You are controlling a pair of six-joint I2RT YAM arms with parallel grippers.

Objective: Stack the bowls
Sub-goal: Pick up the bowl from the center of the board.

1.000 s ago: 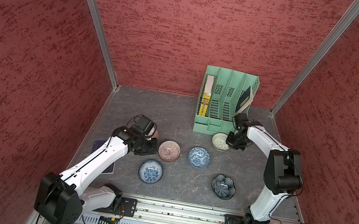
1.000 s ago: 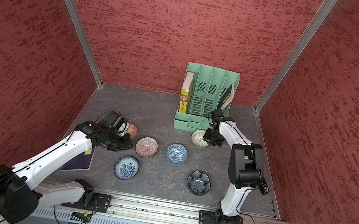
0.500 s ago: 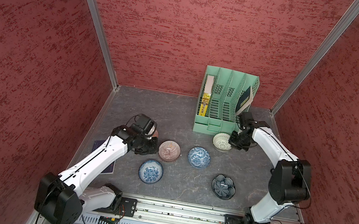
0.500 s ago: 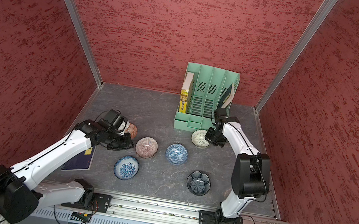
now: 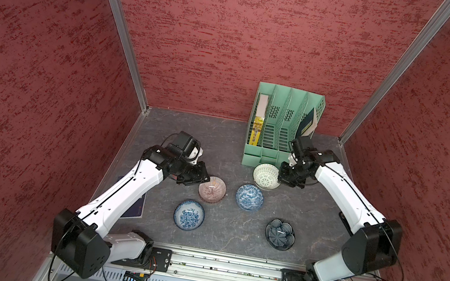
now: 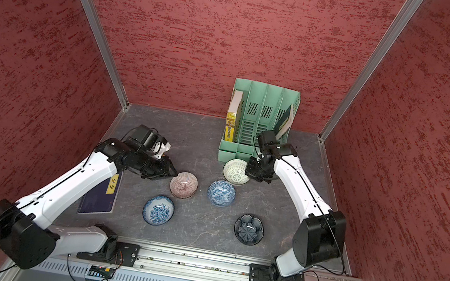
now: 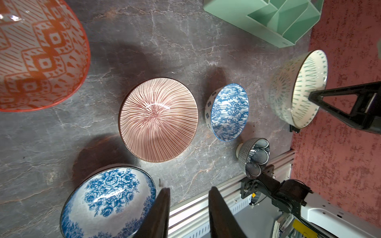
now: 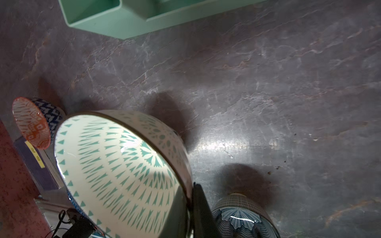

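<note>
Right wrist view settles the grip: the right gripper [image 8: 189,203] has its jaws pinched narrow on the rim of a round cream ceramic bowl with a teal lattice pattern [image 8: 115,171]. That bowl looks tipped and raised off the grey stone-look surface [image 8: 268,92], just in front of the mint-green plastic file rack [image 5: 282,116].

The left gripper [image 7: 188,191] hangs with its jaws partly apart and nothing between them, near a round pinkish striped ceramic bowl [image 7: 158,119].

The task looks to be at an early stage. In both top views 4 bowls sit singly and apart on the surface: the pinkish striped one, a blue-white patterned bowl [image 5: 249,197], a blue-white floral bowl [image 5: 189,215] and a dark flower-shaped bowl [image 5: 279,234]. None of these is nested, so nearly all the stacking is left.

The top views largely hide the orange geometric bowl [image 7: 41,53] behind the left arm, while both wrist views show it. In the right wrist view a blue zigzag band sits under its orange rim. I cannot tell whether that is its own outer wall or a second bowl beneath. Only the top views give the whole layout, including a dark blue book [image 6: 100,198] lying under the left arm.
</note>
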